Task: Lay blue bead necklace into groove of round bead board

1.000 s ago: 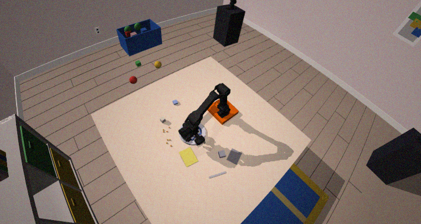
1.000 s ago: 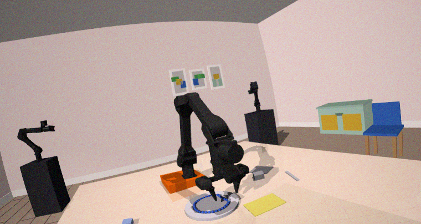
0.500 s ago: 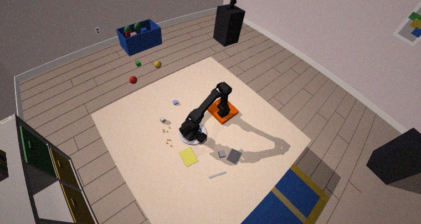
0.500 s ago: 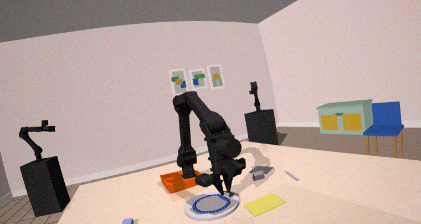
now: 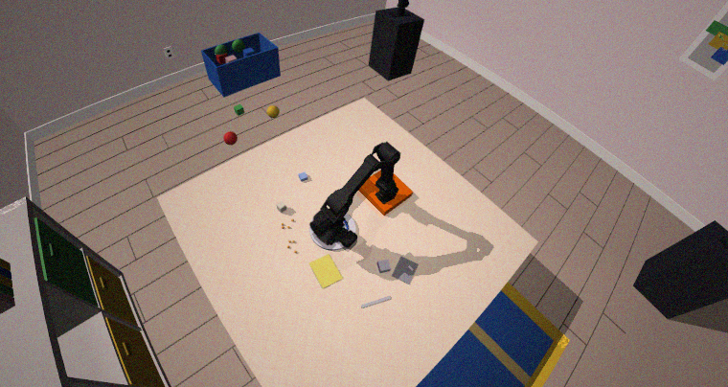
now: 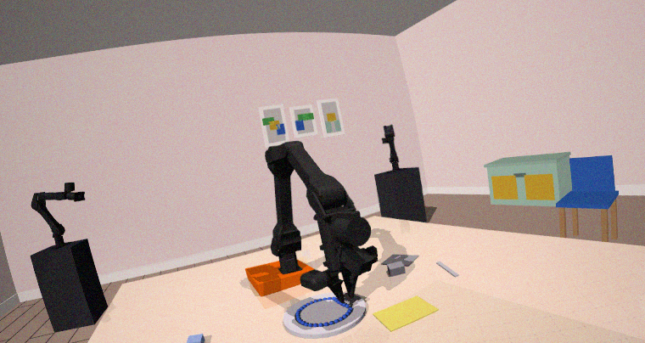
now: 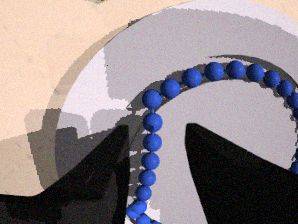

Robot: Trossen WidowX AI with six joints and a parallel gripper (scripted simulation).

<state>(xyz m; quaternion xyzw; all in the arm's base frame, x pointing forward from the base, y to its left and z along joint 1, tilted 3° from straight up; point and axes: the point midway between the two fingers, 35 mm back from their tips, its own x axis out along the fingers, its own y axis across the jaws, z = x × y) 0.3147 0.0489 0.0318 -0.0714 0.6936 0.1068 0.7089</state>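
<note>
The blue bead necklace (image 5: 346, 224) (image 6: 321, 324) (image 7: 214, 71) lies as a loop on the round bead board (image 5: 352, 225) (image 6: 291, 324) (image 7: 95, 90). In the wrist view its upper beads follow the curved groove. Below the bend at the upper left, a nearly straight run of beads lies inward of the groove's curve and bunches at the bottom edge. My gripper (image 6: 345, 300) (image 7: 157, 133) is low over the board's rim side, partly open, with that run between its fingers. The left finger is close beside the beads; a gap shows to the right finger. The fingers hide part of the board.
A yellow sheet (image 5: 326, 271) (image 6: 405, 312) lies beside the board. A grey block (image 5: 383, 265) (image 6: 395, 268), a flat grey piece (image 5: 405, 270) and a light bar (image 5: 376, 302) (image 6: 447, 268) lie farther off. The orange base (image 5: 384, 207) (image 6: 261, 286) stands behind the board.
</note>
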